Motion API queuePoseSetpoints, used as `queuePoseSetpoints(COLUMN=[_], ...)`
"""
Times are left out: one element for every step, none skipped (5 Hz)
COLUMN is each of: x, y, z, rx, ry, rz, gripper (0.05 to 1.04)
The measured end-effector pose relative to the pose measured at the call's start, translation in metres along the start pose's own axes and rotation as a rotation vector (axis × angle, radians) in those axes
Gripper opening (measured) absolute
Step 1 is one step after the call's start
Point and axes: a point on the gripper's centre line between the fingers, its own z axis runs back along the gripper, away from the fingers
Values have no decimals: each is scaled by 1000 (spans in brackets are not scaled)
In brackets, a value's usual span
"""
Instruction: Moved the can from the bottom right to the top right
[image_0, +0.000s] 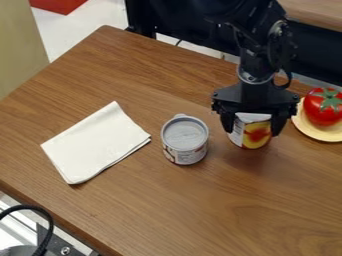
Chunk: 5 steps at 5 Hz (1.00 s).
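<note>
The black gripper (252, 125) hangs down at the upper right of the table, pointing at the tabletop. Between its two fingers is a can (256, 134) with a white, yellow and red label; one finger lies against each side, so the gripper is shut on it. The can's top is partly hidden by the gripper, and its lower end is at or close to the wood.
A second can (185, 140) with a grey lid stands left of the gripper. Farther left lies a folded white cloth (95, 143). At the right edge a red tomato (323, 107) rests on a yellow plate (319, 133). The wooden table (267, 210) has its near edge at lower left.
</note>
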Motion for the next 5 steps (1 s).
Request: queuePoseSetpoints(x=[6, 15, 14, 7, 5], y=[4, 7, 8, 12, 14], z=[1, -2, -2, 1, 17], rx=[1, 5, 6, 20, 0], ry=[-6, -3, 10, 50, 62], rz=[15, 37, 33, 33, 37], gripper=[997, 997, 997, 997, 997])
